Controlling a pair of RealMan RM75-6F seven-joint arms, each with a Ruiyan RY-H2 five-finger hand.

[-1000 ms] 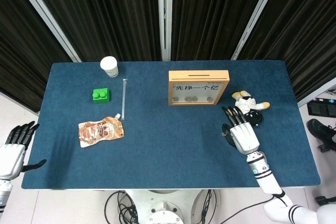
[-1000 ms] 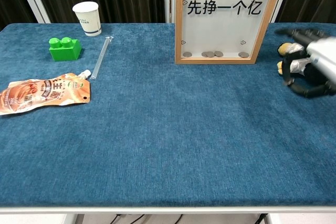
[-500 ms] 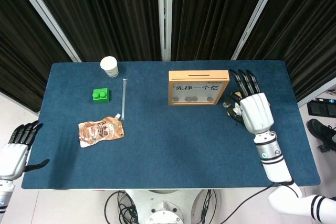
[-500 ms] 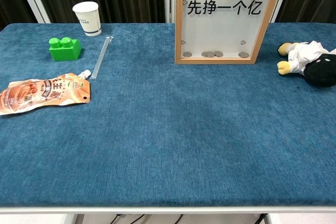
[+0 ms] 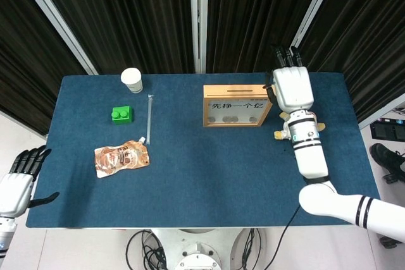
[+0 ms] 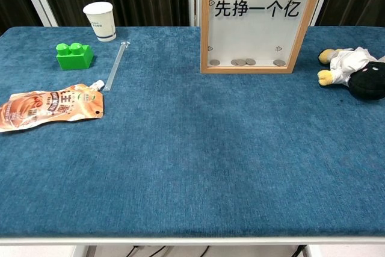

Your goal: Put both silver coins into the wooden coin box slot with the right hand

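The wooden coin box stands upright at the back middle of the blue table, its slot a dark line along the top edge. Through its clear front, in the chest view, several silver coins lie on the box floor. My right hand hovers at the box's top right corner, back towards the camera, fingers pointing away. Its palm side is hidden, so I cannot tell whether it holds a coin. No loose coin shows on the cloth. My left hand hangs off the table's near left corner, fingers apart, holding nothing.
A plush toy lies right of the box, mostly hidden under my right forearm in the head view. On the left side are a paper cup, a green brick, a clear tube and a brown pouch.
My right hand rose from the cloth beside the plush toy and travelled away to the box's top right corner, leaving the chest view. The left hand barely moved.
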